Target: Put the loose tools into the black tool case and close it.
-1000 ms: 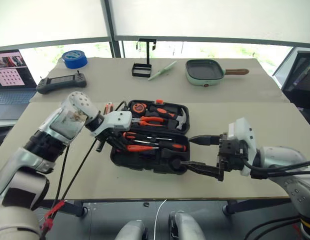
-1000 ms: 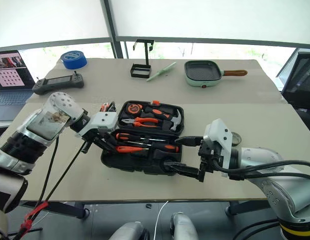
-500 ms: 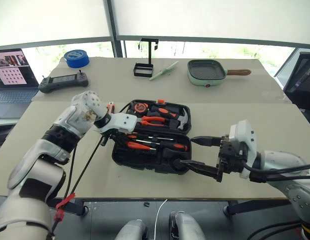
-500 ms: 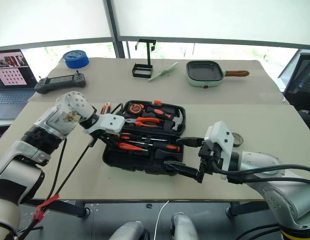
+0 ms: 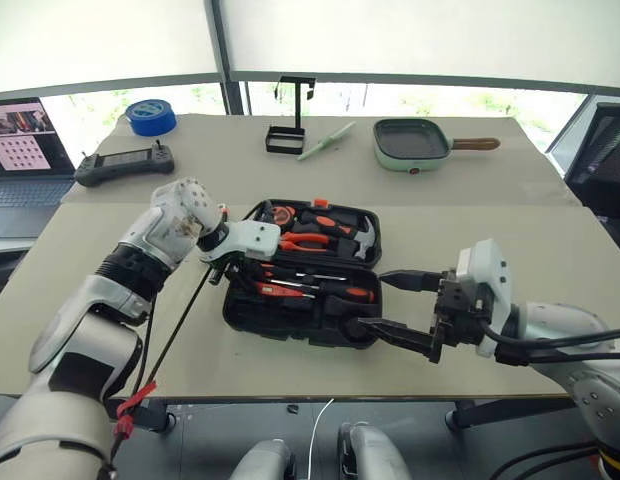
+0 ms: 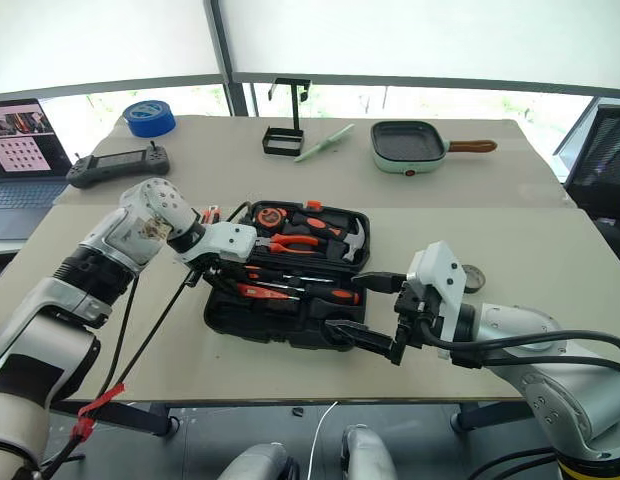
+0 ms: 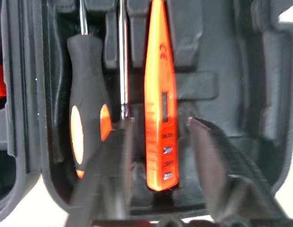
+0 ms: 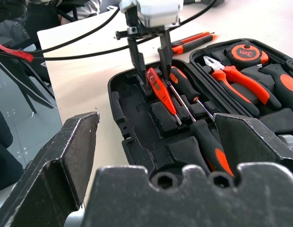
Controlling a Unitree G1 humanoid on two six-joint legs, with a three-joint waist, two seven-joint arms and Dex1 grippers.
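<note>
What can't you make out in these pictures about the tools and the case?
- Slim orange screwdriver: its tip, cut off by the left wrist view's edge.
- Utility knife: its near end, hidden behind the left gripper.
- Black tool case: its orange latch, too small to show detail in the eye views.

Bright daylight from rear windows, blown-out glare, soft shadows, blurred close wrist-view foregrounds
</note>
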